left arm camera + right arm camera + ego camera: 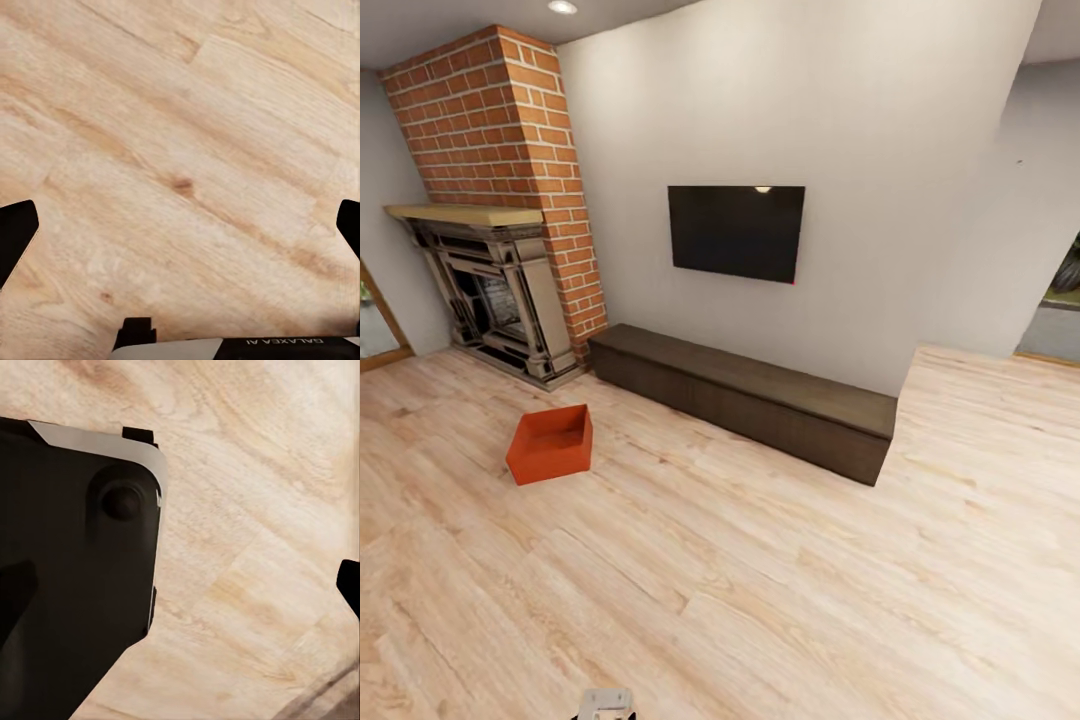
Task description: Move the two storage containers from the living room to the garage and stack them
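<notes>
Orange-red and open-topped, one rectangular plastic storage container (550, 444) is sitting on the light wood plank floor (760, 580) of the living room, well ahead of the robot and off toward its left-arm side. It is standing upright and apart from everything else, in front of the red brick fireplace (500, 200) with its pale mantel shelf. Further right, a long low dark-brown cabinet (745, 397) is running along the foot of the pale wall, and a black wall TV (736, 232) is hanging above it. At the far right a doorway (1055, 300) is opening onto another space.

In the left wrist view, the left gripper (180, 225) is pointing down at bare wood planks, its two dark fingertips (16, 232) showing at opposite edges with wide floor between them, so it is spread apart and gripping nothing.

In the right wrist view, the right gripper (187, 592) is also hanging over the planks beside a large black rounded part of the robot's body (67, 577); its dark fingertips (349, 582) are likewise sitting far apart, with nothing between them.
</notes>
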Controlling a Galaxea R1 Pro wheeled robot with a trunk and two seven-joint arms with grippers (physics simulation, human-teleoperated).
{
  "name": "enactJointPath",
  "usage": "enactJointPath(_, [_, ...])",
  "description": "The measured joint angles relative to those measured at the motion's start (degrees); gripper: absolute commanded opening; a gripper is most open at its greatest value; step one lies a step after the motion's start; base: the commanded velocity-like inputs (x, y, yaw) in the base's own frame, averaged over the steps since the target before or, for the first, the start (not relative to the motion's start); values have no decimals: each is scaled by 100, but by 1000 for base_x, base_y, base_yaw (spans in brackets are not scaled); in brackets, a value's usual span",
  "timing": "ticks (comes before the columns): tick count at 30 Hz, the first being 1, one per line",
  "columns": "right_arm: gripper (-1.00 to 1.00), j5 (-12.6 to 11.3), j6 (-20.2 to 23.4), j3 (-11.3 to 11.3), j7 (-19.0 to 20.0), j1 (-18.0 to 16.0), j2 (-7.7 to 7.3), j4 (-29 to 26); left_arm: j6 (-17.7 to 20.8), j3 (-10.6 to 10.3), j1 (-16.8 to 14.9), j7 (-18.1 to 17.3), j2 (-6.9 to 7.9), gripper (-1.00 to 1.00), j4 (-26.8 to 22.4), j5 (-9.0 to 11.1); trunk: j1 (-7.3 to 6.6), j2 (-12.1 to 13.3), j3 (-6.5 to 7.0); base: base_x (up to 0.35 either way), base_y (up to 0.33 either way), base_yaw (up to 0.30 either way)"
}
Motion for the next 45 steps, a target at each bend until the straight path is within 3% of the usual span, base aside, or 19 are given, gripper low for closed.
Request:
enactJointPath(25, [100,8,0,-1,0,2,-1,-8,0,6,0,0,4,100,0,8,0,0,-38,344,5,249])
enactJointPath(45, [100,8,2,-2,1,1,-1,-8,-1,9,-2,0,9,100,1,19,1,0,-89,281,204,251])
